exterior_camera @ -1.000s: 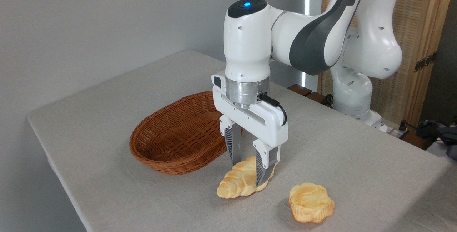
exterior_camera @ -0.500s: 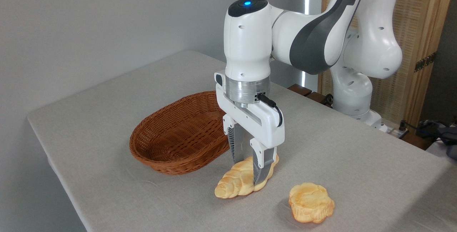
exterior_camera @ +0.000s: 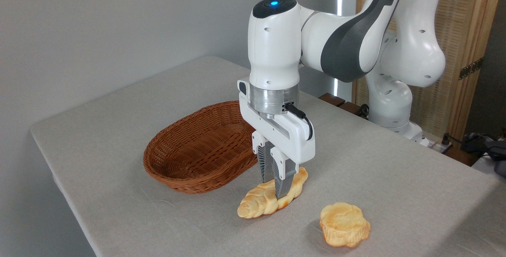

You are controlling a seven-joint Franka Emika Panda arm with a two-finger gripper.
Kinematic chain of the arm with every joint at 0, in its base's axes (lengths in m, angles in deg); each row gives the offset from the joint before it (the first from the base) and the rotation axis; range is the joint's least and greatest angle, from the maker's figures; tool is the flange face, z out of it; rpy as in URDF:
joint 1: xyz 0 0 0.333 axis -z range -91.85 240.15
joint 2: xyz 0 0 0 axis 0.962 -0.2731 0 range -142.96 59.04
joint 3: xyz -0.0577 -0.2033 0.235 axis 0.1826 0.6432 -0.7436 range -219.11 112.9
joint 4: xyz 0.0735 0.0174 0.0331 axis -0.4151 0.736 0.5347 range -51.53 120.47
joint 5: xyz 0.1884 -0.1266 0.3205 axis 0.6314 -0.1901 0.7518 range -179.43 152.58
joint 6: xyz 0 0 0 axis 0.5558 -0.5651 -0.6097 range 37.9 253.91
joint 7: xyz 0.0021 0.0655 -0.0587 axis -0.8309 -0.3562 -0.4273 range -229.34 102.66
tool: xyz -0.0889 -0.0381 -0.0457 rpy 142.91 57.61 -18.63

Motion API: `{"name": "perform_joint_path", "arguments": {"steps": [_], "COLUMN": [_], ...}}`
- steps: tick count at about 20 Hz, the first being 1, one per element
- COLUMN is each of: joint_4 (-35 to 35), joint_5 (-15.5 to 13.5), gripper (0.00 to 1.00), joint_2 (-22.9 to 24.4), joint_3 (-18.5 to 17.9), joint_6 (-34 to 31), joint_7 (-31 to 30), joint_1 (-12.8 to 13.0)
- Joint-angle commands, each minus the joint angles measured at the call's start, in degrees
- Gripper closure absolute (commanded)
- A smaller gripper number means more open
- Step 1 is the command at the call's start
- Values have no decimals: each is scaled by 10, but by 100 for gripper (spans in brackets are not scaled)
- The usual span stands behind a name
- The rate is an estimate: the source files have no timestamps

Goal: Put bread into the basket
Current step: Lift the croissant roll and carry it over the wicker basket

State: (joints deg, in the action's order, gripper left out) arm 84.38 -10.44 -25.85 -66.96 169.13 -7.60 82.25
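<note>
On the desk (exterior_camera: pixel 118 130), which is covered in a pale grey cloth, the bread (exterior_camera: pixel 269 197) lies just in front of the basket (exterior_camera: pixel 197 150), near the desk's front edge. It is a long braided loaf, pale golden with a browner top, lying slantwise with one tapered end toward the camera at the lower left and the other end pointing up and to the right. It appears to rest on the cloth, outside the basket and close to its near rim, though whether the two touch cannot be told.

Over the loaf, the white arm (exterior_camera: pixel 355 31) reaches down from the upper right, its wrist upright and a blue light glowing on top. The gripper (exterior_camera: pixel 275 182) points straight down, and its jaws are drawn in close and pinch the bread about its middle, one finger on the far side and one finger (exterior_camera: pixel 281 184) on the near side, partly hiding the loaf behind it.

Right of the loaf, and apart from it, a small round golden bun (exterior_camera: pixel 344 224) with a flat top sits on the cloth.

Behind the desk stand a plain grey wall at the left and a wooden-framed woven screen (exterior_camera: pixel 466 51) at the right.
</note>
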Motion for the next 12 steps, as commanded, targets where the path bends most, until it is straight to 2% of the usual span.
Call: {"name": "perform_joint_path", "arguments": {"steps": [1, 7, 12], "joint_4": [6, -30, -103], "joint_5": [5, -5, -67], "gripper": [69, 70, 69], "joint_2": [14, 22, 22], "joint_3": [-6, -15, -14], "joint_6": [-1, -6, -89], "joint_7": [6, 4, -3], "joint_1": [7, 4, 3]}}
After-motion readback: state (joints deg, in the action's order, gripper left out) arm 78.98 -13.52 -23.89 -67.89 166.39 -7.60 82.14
